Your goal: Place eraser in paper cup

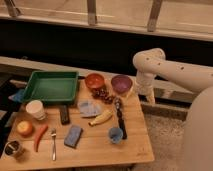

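**A:** In the camera view, where is the gripper [148, 96]?

**B:** It hangs from the arm just past the edge of the bench [95, 150], beside the purple bowl [121, 82]. It stands wide open. It does not have the eraser.

**A:** And the eraser [64, 114]?

**B:** It lies flat on the bench, well apart from the gripper and across most of the clutter. The paper cup [36, 109] stands upright just beyond it, farther from the gripper, near the green tray [30, 82].

**A:** What could go wrong from here?

**B:** I judge the reach to be the main risk. The banana [101, 118] and the black-handled utensil [120, 119] lie between the gripper and the eraser, so a low sweep could knock them. The blue-grey sponge [73, 136] sits near the eraser and could be grabbed by mistake. The eraser is flat, so a shallow pinch may slip. The cup is light and close by, so a careless approach could tip it.
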Action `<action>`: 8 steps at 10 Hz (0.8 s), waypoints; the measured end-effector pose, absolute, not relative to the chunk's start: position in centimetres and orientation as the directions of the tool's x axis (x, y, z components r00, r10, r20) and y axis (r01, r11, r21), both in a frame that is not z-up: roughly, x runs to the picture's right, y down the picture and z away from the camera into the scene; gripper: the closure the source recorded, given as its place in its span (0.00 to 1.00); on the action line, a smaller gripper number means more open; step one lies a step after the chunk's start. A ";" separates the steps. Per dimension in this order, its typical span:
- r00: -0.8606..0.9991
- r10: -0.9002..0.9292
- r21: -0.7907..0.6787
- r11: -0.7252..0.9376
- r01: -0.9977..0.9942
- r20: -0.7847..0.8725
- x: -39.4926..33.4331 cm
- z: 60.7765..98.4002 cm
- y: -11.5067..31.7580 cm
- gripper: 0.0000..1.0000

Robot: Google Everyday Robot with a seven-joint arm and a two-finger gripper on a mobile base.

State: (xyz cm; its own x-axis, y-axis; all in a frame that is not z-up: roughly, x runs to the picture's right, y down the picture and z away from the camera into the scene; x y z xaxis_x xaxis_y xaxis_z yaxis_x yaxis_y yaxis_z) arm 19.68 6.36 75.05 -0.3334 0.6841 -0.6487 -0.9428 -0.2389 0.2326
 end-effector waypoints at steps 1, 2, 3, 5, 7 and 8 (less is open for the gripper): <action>-0.305 0.705 0.216 -0.216 -0.952 -0.640 19.4 74.8 5.6 0.20; -0.274 0.718 0.195 -0.194 -0.962 -0.639 18.2 74.7 4.9 0.20; -0.246 0.728 0.177 -0.172 -0.969 -0.640 16.9 74.8 4.3 0.20; -0.167 0.756 0.130 -0.110 -0.985 -0.633 12.8 75.2 2.6 0.20; -0.089 0.777 0.068 -0.060 -0.996 -0.623 8.2 75.3 1.1 0.20; -0.050 0.786 0.027 -0.043 -0.999 -0.616 5.4 75.0 0.6 0.20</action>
State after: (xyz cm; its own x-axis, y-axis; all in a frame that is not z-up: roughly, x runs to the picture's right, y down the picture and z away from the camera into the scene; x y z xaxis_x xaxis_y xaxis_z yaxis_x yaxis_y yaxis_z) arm 5.42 0.56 75.01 -0.0503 0.7862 -0.6160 -0.9987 -0.0426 0.0272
